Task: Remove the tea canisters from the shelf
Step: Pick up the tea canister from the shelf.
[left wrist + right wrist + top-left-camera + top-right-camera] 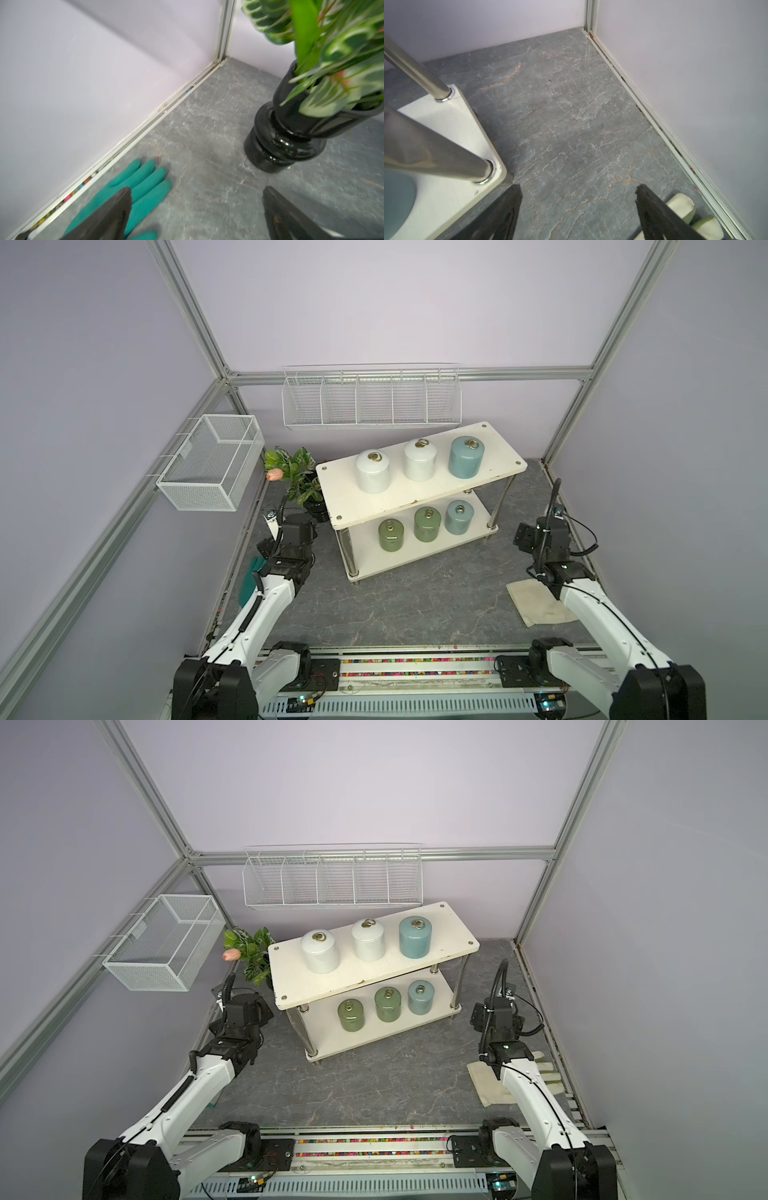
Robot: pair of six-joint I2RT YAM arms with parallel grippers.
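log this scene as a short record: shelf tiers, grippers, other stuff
shelf: two tiers, standing on the grey table
top tier: two white canisters, upper pale blue canister, all upright
lower tier: two olive green canisters, lower pale blue canister, all upright
left gripper: open, empty, near the green glove and black plant pot
right gripper: open, empty, by the shelf's lower corner
removed: none, all six on the shelf
elsewhere: two wire baskets on the walls

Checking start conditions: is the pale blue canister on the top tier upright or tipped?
Upright. In both top views the pale blue canister stands on its base on the top board of the shelf, brass ring uppermost.
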